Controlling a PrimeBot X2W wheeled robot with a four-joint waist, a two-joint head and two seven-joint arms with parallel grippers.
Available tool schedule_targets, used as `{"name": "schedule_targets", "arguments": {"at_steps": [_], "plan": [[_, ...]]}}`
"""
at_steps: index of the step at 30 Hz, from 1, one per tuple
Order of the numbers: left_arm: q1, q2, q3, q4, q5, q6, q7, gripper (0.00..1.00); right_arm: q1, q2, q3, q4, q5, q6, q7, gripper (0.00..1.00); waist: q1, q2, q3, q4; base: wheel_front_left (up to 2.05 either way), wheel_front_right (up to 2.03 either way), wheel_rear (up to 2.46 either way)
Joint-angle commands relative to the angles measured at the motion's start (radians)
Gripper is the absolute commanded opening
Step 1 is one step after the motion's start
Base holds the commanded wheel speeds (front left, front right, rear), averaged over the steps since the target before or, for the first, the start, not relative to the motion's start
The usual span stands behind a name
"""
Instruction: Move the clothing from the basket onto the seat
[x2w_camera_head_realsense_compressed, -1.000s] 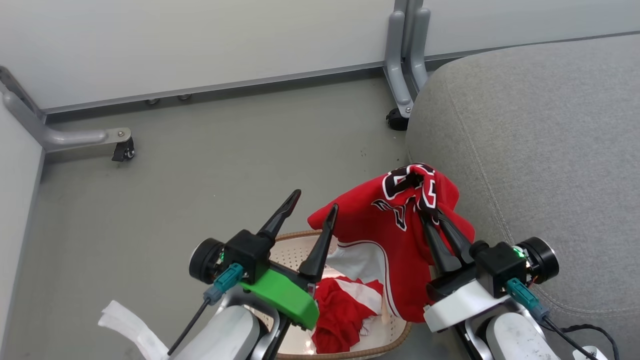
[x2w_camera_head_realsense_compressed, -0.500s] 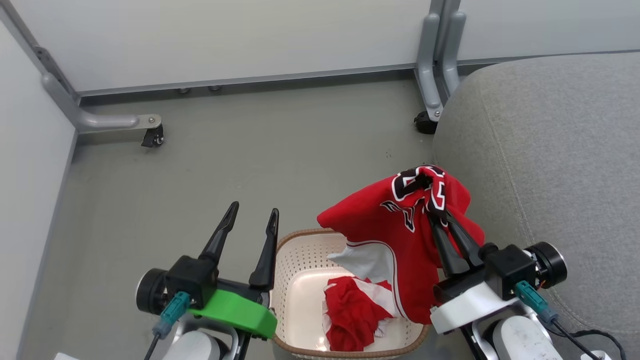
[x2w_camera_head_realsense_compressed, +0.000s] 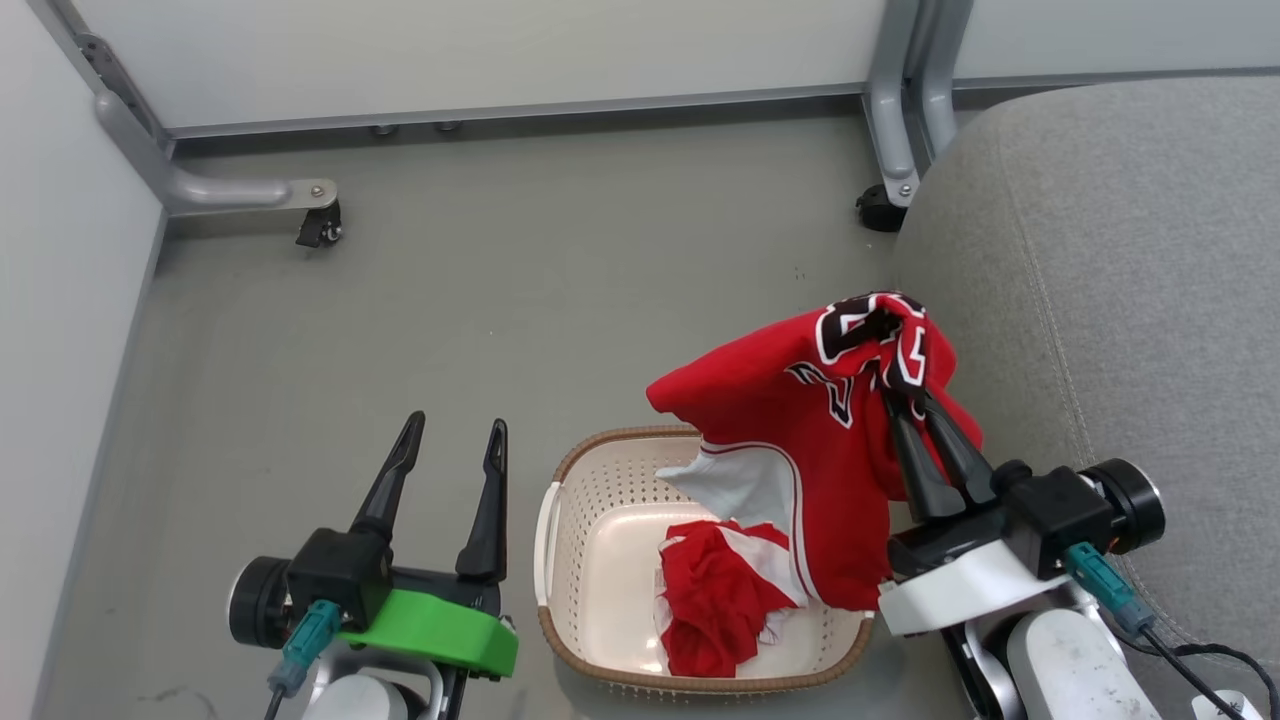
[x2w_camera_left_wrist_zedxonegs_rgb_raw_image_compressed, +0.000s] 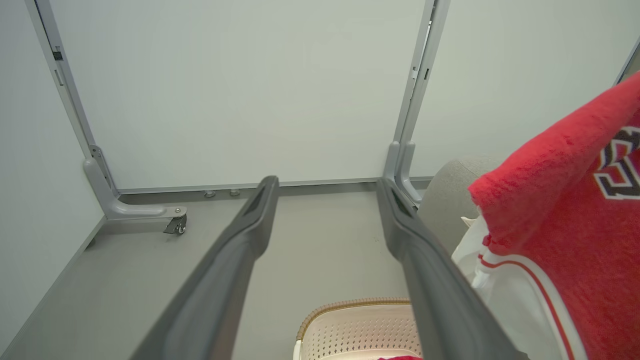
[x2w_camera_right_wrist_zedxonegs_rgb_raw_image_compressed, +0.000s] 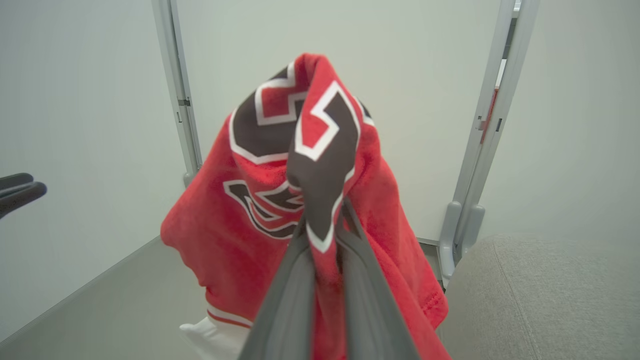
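Observation:
My right gripper (x2w_camera_head_realsense_compressed: 905, 395) is shut on a red garment with black-and-white numerals (x2w_camera_head_realsense_compressed: 800, 420), which hangs lifted over the right side of the basket (x2w_camera_head_realsense_compressed: 575, 500). In the right wrist view the same red garment (x2w_camera_right_wrist_zedxonegs_rgb_raw_image_compressed: 250, 220) drapes over the closed fingers (x2w_camera_right_wrist_zedxonegs_rgb_raw_image_compressed: 295, 280). A second red garment with white stripes (x2w_camera_head_realsense_compressed: 715, 595) lies crumpled inside the cream perforated basket. The grey seat (x2w_camera_head_realsense_compressed: 1120, 280) rises just right of the held garment. Left of the basket, my left gripper (x2w_camera_head_realsense_compressed: 455, 440) stands open and empty above the floor; its fingers (x2w_camera_left_wrist_zedxonegs_rgb_raw_image_compressed: 250, 235) are just left of the basket rim (x2w_camera_left_wrist_zedxonegs_rgb_raw_image_compressed: 350, 305).
Grey floor (x2w_camera_head_realsense_compressed: 500, 300) stretches ahead to white partition panels. A caster foot (x2w_camera_head_realsense_compressed: 320, 225) sits at the far left and another caster (x2w_camera_head_realsense_compressed: 878, 212) by the seat's far corner. A black cable (x2w_camera_head_realsense_compressed: 1210, 660) trails at the lower right.
The head view has swung, shifting the scene right and up. My left gripper has drawn away from above the basket to its left side. The right gripper keeps holding the numbered garment.

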Motion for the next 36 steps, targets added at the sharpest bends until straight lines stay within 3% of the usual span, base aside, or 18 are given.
{"name": "schedule_targets", "arguments": {"at_steps": [1, 12, 25, 31, 36], "plan": [[0.012, -0.002, 0.015, 0.000, 0.019, -0.010, 0.000, 1.00, -0.013, -0.003, -0.010, -0.012, 0.005, 0.000, -0.003, 0.00, 0.0000, 0.0000, 0.022, -0.029, 0.00, 0.00, 0.00], [-0.005, -0.016, 0.077, 0.010, 0.081, -0.056, 0.000, 1.00, -0.020, -0.002, -0.083, -0.059, 0.019, 0.000, -0.003, 0.00, 0.0000, 0.0000, 0.064, -0.192, 0.00, 0.00, 0.00], [-0.017, 0.009, 0.099, 0.024, 0.123, -0.086, 0.000, 1.00, 0.008, -0.002, -0.144, -0.104, 0.067, 0.000, -0.003, 0.00, 0.0000, 0.0000, 0.099, -0.449, 0.00, 0.00, 0.00], [-0.035, 0.025, 0.086, 0.024, 0.138, -0.093, 0.002, 1.00, 0.001, -0.001, -0.182, -0.129, 0.088, 0.000, -0.003, 0.00, 0.0000, 0.0000, 0.140, -0.515, 0.00, 0.00, 0.00], [-0.063, 0.049, 0.075, -0.004, 0.149, -0.099, 0.025, 1.00, -0.061, -0.002, -0.238, -0.149, 0.109, 0.000, -0.003, 0.00, 0.0000, 0.0000, 0.219, -0.526, 0.00, 0.00, 0.00]]}}
